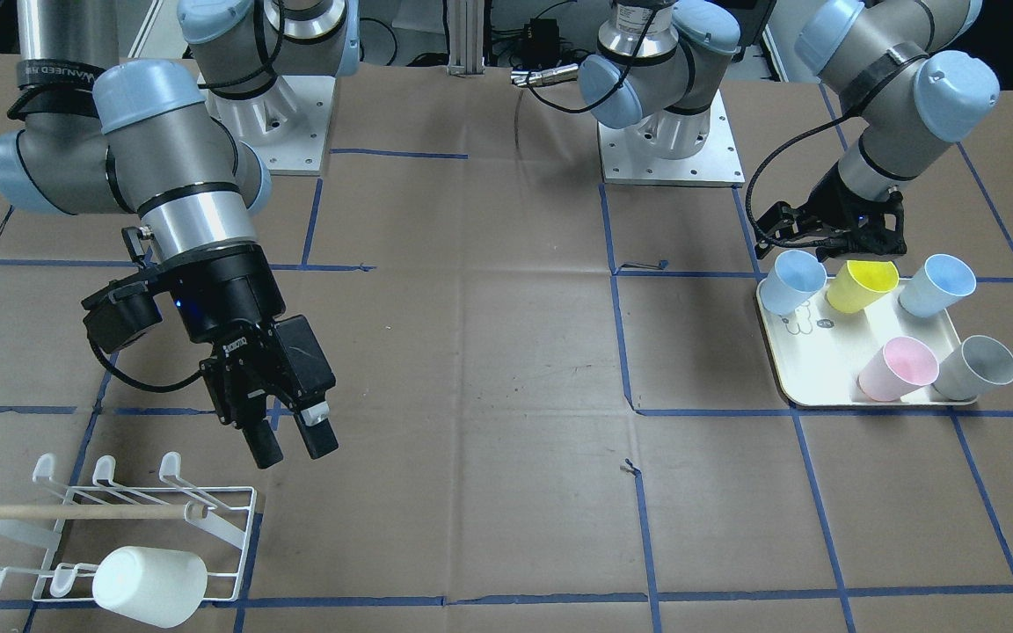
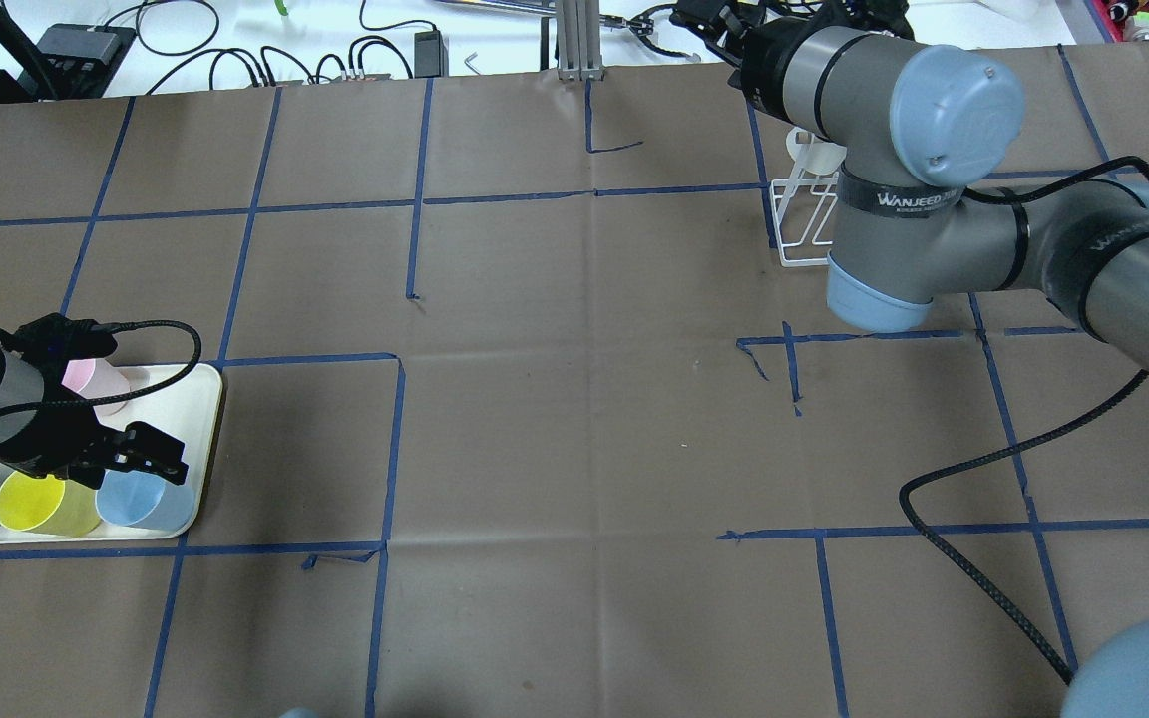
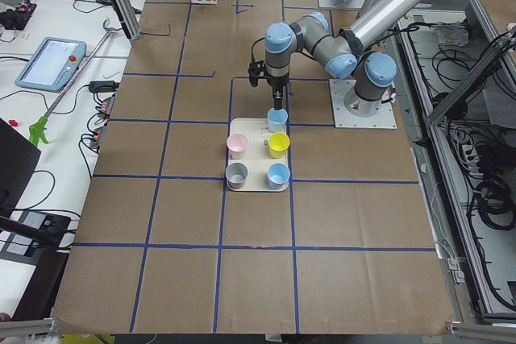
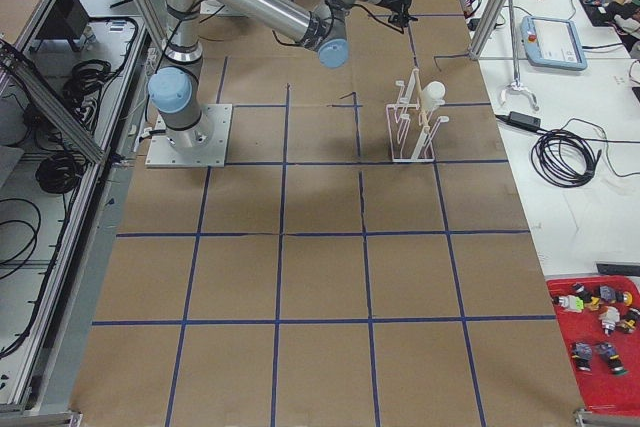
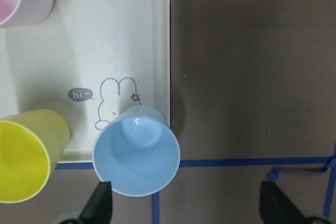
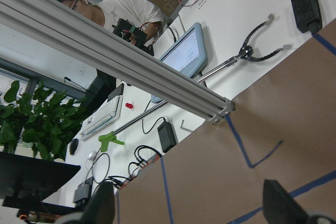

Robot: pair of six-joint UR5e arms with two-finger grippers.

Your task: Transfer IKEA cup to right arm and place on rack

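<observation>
Several cups stand on a cream tray (image 1: 823,352): two light blue, a yellow (image 1: 863,283), a pink (image 1: 895,367) and a grey (image 1: 974,367). My left gripper (image 1: 823,239) hovers open and empty over the tray's robot-side edge. In the left wrist view its gripper (image 5: 189,205) is just beside the nearest light blue cup (image 5: 136,156), and the cup's mouth is not between the fingers. My right gripper (image 1: 294,444) is open and empty, held high to the tray side of the white wire rack (image 1: 163,519). A white cup (image 1: 150,585) hangs on the rack's front prongs.
The rack stands at the table's operator side near its edge, with the wooden dowel (image 1: 76,511) across it. Both arm bases (image 1: 669,149) are bolted at the robot side. Blue tape lines mark the brown table cover. An operator (image 6: 121,11) sits beyond the table.
</observation>
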